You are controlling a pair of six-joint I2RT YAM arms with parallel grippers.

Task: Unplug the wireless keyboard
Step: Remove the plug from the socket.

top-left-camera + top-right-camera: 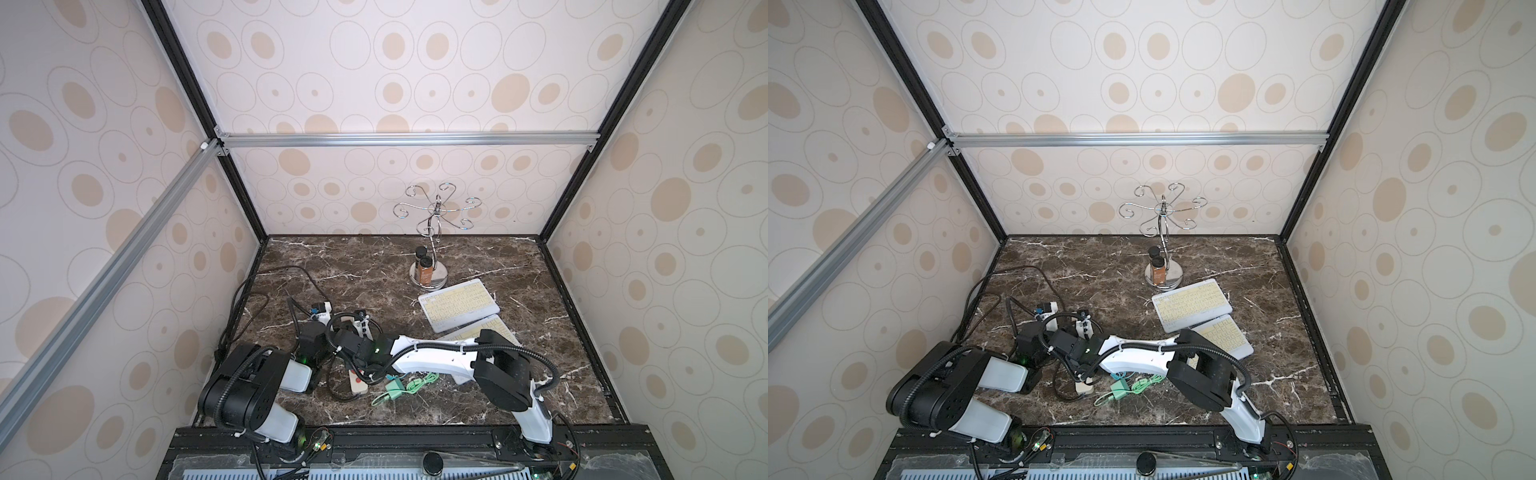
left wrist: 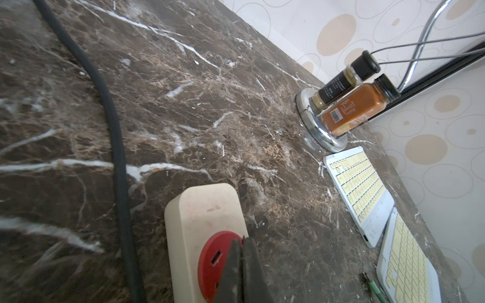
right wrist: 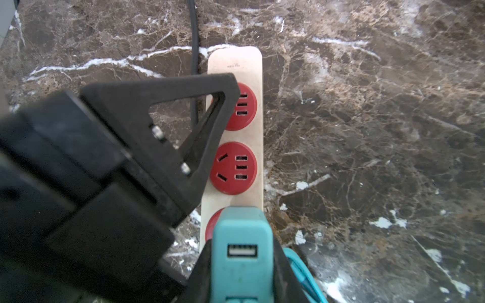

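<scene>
Jaws: one pair pinching, one pair pressed together

Right gripper (image 3: 240, 248) pinches teal plastic USB charger (image 3: 241, 228) over red socket (image 3: 213, 223) of cream oblong power strip (image 3: 236, 61). Left gripper (image 2: 242, 244), jaws pressed together, sits against a second red socket (image 2: 211, 258). Well beyond, white yellow-keyed wireless keyboard (image 1: 1225, 338) lies beside its twin (image 1: 1192, 307)

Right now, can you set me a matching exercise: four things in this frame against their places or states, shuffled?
Things:
1. left gripper
2. right gripper
3. orange spice jar
4. green adapter

Places or states:
A. lies loose on the marble table
B. shut on the teal charger
C. stands on the chrome base
D. shut, tips at a red socket

Pairs: 1-D, 2-B, 3-C, 4-A
</scene>
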